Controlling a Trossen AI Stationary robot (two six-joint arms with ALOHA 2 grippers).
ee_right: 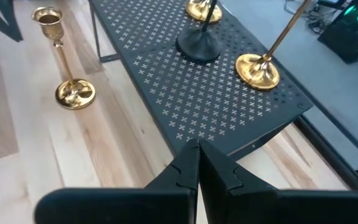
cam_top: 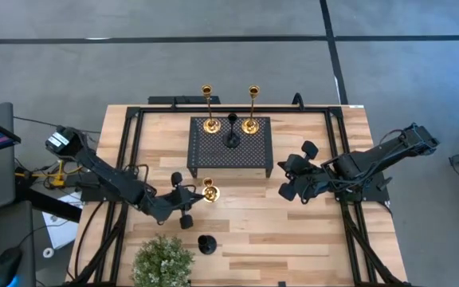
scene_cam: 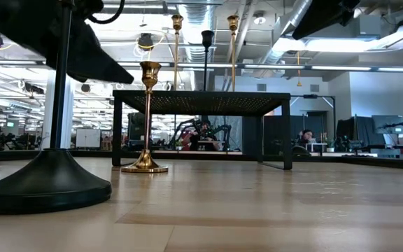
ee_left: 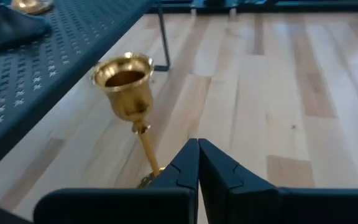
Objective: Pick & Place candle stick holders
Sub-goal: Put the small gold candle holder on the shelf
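Observation:
A short gold holder (cam_top: 209, 191) stands upright on its round base on the table, in front of the black perforated stand (cam_top: 231, 155); it also shows in the low view (scene_cam: 145, 119). My left gripper (ee_left: 197, 165) is shut, its tips right beside this holder's stem (ee_left: 146, 149). Two tall gold holders (cam_top: 209, 119) (cam_top: 251, 118) and a black holder (cam_top: 232, 137) stand on the stand. Another black holder (cam_top: 205, 244) stands on the table near the front edge. My right gripper (ee_right: 197, 158) is shut and empty, over the table off the stand's near right corner. My left gripper's shut fingers (ee_left: 182, 171) stand close beside the upper stem of the short gold holder, coming level from the table's left. I cannot tell whether they touch it. The holder stands upright on its base on the table.
A green potted plant (cam_top: 162, 261) stands at the front left, next to the black holder. The black holder's wide base (scene_cam: 44, 178) fills the low view's left. Bare wood lies in front of the stand, at the table's middle and right.

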